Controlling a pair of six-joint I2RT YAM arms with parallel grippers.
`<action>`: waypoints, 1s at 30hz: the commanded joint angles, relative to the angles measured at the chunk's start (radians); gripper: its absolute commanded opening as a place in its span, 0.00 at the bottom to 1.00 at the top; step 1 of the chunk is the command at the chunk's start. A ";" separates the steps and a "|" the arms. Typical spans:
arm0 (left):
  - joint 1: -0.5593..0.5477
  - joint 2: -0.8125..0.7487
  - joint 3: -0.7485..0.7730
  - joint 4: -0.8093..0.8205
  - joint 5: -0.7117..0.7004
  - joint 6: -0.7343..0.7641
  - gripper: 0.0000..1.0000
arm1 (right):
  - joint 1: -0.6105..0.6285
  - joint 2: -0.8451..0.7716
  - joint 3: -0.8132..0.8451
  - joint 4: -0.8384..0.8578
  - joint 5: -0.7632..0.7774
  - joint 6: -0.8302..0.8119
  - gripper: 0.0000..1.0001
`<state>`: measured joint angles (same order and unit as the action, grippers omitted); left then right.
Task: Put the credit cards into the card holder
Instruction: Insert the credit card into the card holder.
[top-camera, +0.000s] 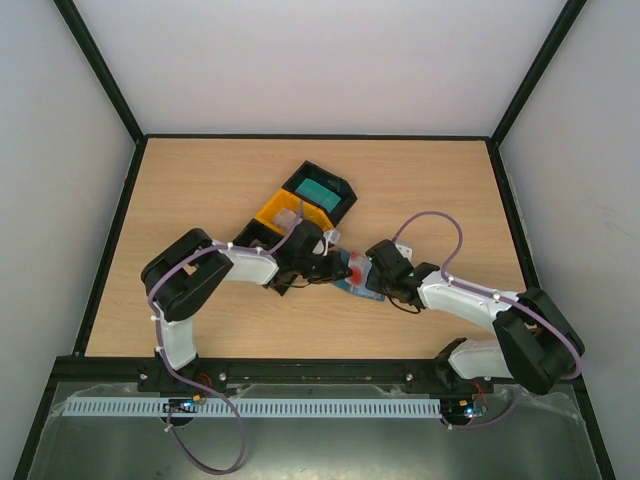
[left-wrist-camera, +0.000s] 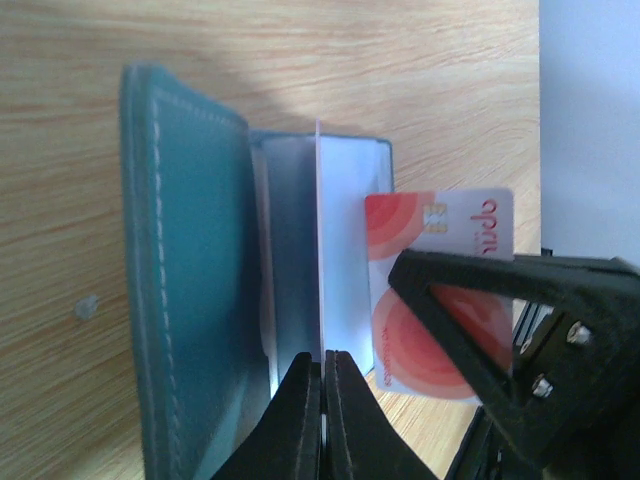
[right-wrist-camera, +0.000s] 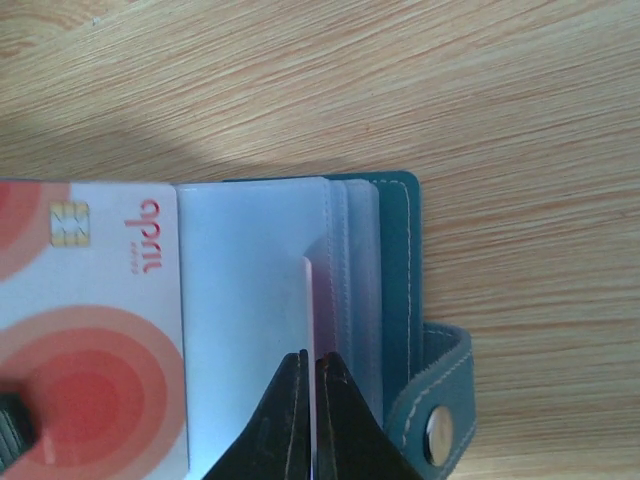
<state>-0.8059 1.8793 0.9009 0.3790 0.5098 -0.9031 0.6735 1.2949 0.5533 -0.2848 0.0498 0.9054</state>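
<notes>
Top view: card holder (top-camera: 350, 276) lies open on the wooden table (top-camera: 200, 180) near centre, at 4 o'clock from the yellow tray (top-camera: 278, 212) and the black tray (top-camera: 300, 171). The black tray holds a teal card stack (top-camera: 320, 188). Left gripper (top-camera: 326, 263) is at the holder's 9 o'clock and right gripper (top-camera: 366, 279) at its 3 o'clock, both right on it.

Left wrist: fingers pressed together, pinching an upright sheet (left-wrist-camera: 318, 250) seen edge-on. Can't tell if it's a sleeve or a card. The slate-blue cover (left-wrist-camera: 190, 300) is at its 9 o'clock. A credit card (left-wrist-camera: 440, 250), white with red circles, lies flat at 3 o'clock, partly under a black gripper part.

Right wrist: fingers pressed together, pinching a pale sheet (right-wrist-camera: 308, 300), also edge-on and also unclear. A red-print card is at 9 o'clock, clear sleeves and the snap tab (right-wrist-camera: 438, 432) at 3–4 o'clock.
</notes>
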 joint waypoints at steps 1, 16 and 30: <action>-0.012 0.018 -0.044 0.077 0.011 -0.023 0.02 | -0.014 0.034 -0.027 -0.034 0.030 0.016 0.02; -0.050 -0.047 -0.083 0.023 -0.138 -0.016 0.03 | -0.015 0.061 0.012 -0.129 0.055 0.032 0.02; -0.052 -0.027 -0.069 -0.030 -0.155 -0.064 0.02 | -0.015 0.083 -0.005 -0.114 0.042 0.042 0.02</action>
<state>-0.8547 1.8294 0.8291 0.3794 0.3561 -0.9356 0.6666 1.3354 0.5789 -0.2924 0.0795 0.9318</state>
